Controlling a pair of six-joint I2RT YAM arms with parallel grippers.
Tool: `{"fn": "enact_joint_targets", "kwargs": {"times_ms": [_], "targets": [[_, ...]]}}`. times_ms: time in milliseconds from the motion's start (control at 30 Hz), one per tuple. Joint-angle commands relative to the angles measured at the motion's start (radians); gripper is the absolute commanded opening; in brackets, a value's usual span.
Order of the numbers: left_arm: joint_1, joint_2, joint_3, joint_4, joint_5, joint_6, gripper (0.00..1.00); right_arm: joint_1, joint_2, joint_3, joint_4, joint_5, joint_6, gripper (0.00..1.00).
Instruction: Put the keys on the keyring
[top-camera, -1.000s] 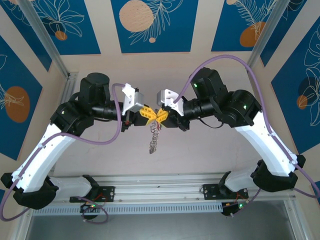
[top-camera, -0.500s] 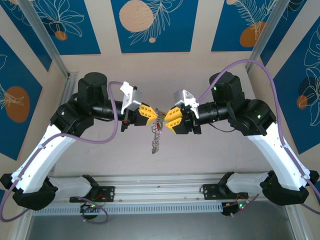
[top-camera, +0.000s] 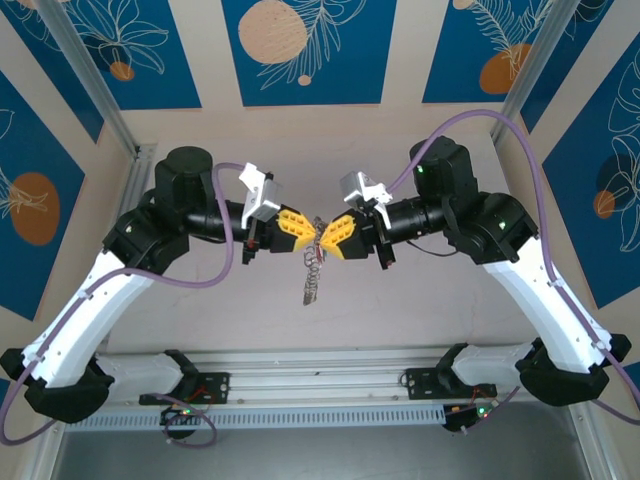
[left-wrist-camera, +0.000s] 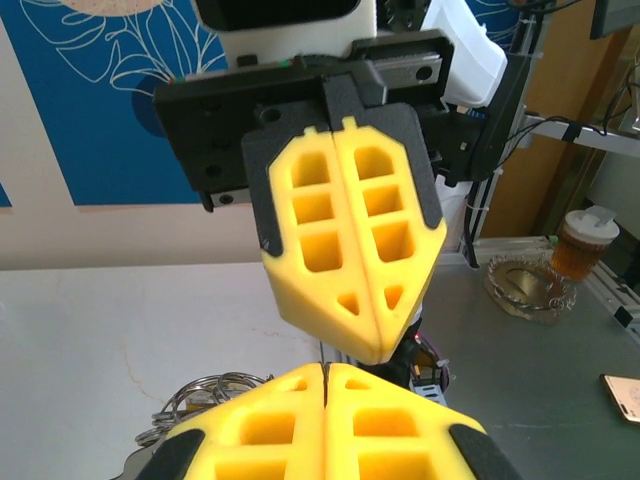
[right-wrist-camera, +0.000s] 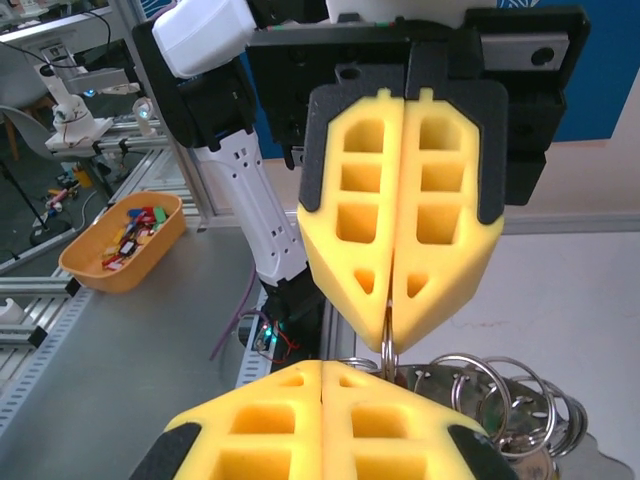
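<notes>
Where the two arms meet tip to tip over the middle of the table (top-camera: 400, 300), the keyring (top-camera: 312, 272) hangs as a limp grey chain of small metal loops. Its upper end sits at the point where the two grippers meet. Its lower end drops toward the near side; it does not touch the tabletop.

The left gripper (top-camera: 305, 230) has its yellow fingers pressed fully together. In the right wrist view a thin wire ring emerges from the seam at its tip, so it grips the keyring at the upper end, with the bunched loops lying below and to the right.

The right gripper (top-camera: 328, 232) points left, directly opposing the left one, nearly touching it. Its fingers are also closed with no gap. Whether they pinch any part of the chain cannot be told.

A purple cable (top-camera: 470, 125) arches over the right arm. An orange tray (right-wrist-camera: 120, 240) of small coloured items sits beside the table, seen from the right wrist.
</notes>
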Motion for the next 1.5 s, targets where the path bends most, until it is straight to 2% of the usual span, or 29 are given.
{"fn": "enact_joint_targets", "kwargs": {"times_ms": [0, 133, 233, 300, 433, 1233, 1467], "targets": [[0.004, -0.030, -0.016, 0.062, 0.040, -0.014, 0.00, 0.003, 0.001, -0.018, -0.022, -0.036, 0.015, 0.10], [0.004, -0.037, -0.022, 0.069, 0.043, -0.023, 0.00, 0.009, -0.017, -0.061, -0.007, -0.024, 0.041, 0.19], [0.003, -0.043, -0.022, 0.075, 0.046, -0.030, 0.00, 0.013, -0.027, -0.095, 0.031, -0.027, 0.065, 0.21], [0.003, -0.048, -0.027, 0.083, 0.047, -0.033, 0.00, 0.016, -0.031, -0.108, 0.057, -0.030, 0.072, 0.18], [0.004, -0.060, -0.043, 0.100, 0.046, -0.045, 0.00, 0.016, -0.017, -0.108, 0.074, -0.038, 0.072, 0.00], [0.004, -0.082, -0.079, 0.187, 0.054, -0.083, 0.00, 0.016, -0.051, -0.174, 0.148, -0.058, 0.110, 0.00], [0.005, -0.093, -0.122, 0.278, 0.046, -0.122, 0.00, 0.018, -0.051, -0.196, 0.201, -0.076, 0.130, 0.00]]}}
